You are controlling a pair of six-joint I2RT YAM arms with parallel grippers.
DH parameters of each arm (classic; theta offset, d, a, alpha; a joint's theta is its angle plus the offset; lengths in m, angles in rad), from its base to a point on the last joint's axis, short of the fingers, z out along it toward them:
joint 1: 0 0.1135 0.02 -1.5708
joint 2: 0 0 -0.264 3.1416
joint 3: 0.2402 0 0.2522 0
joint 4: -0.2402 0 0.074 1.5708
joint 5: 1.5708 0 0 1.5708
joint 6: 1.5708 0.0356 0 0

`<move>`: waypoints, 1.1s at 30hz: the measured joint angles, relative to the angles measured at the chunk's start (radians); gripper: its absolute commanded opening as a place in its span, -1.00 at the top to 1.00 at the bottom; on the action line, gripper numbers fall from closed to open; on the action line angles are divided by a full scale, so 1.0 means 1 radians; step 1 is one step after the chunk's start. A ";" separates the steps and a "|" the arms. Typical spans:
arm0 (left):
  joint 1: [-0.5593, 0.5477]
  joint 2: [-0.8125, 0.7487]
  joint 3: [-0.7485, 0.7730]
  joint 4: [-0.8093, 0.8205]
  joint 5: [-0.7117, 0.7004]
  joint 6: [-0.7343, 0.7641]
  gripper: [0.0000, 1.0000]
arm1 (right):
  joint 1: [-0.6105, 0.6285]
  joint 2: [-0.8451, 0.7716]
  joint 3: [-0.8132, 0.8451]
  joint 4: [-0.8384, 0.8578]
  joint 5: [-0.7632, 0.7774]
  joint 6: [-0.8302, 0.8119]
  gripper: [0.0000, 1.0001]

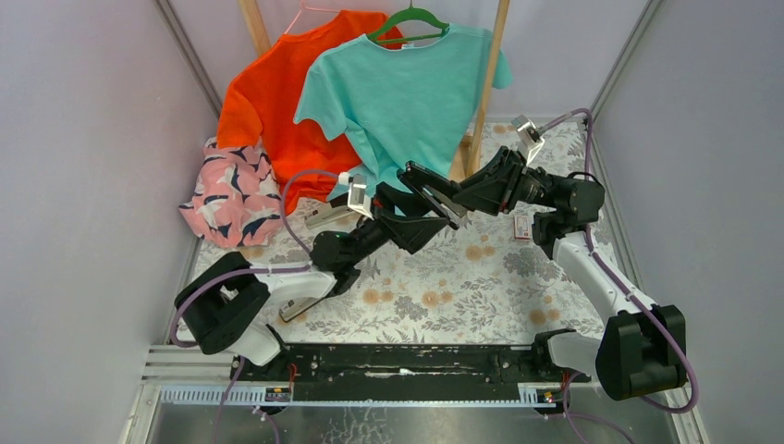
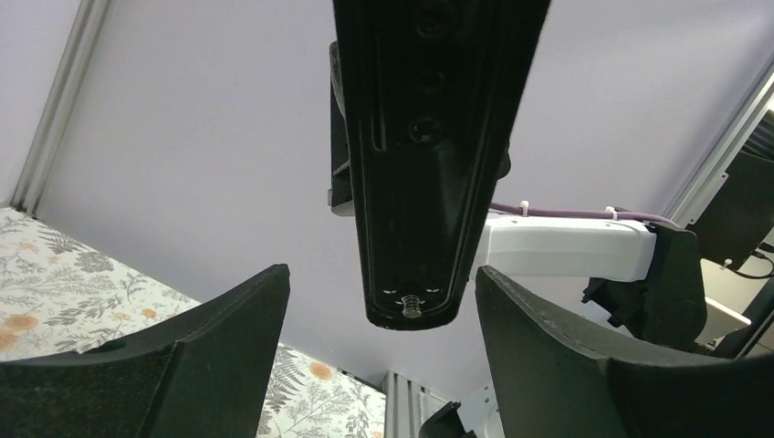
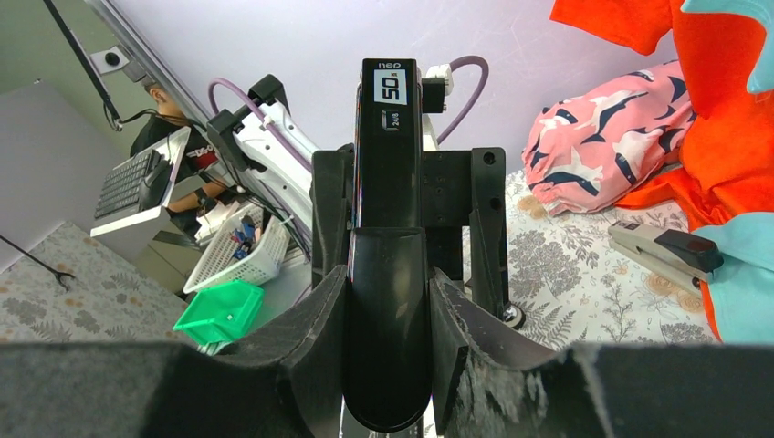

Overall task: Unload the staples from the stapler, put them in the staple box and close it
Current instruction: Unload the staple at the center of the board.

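My right gripper is shut on the black stapler and holds it in the air over the middle of the table. From above, the stapler sticks out leftward from the right gripper. Just under its free end is my left gripper. In the left wrist view the stapler's dark underside hangs between and beyond the left gripper, which is open; neither finger touches it. The staples are hidden.
A grey stapler lies on the flowered cloth near the clothes. A small white-and-pink box sits by the right arm. Orange and teal shirts hang at the back. A pink patterned bundle lies back left.
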 measured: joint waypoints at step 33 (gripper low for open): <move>0.233 0.033 -0.217 -0.407 0.428 0.431 1.00 | -0.111 0.174 0.215 -1.984 -0.022 -2.178 1.00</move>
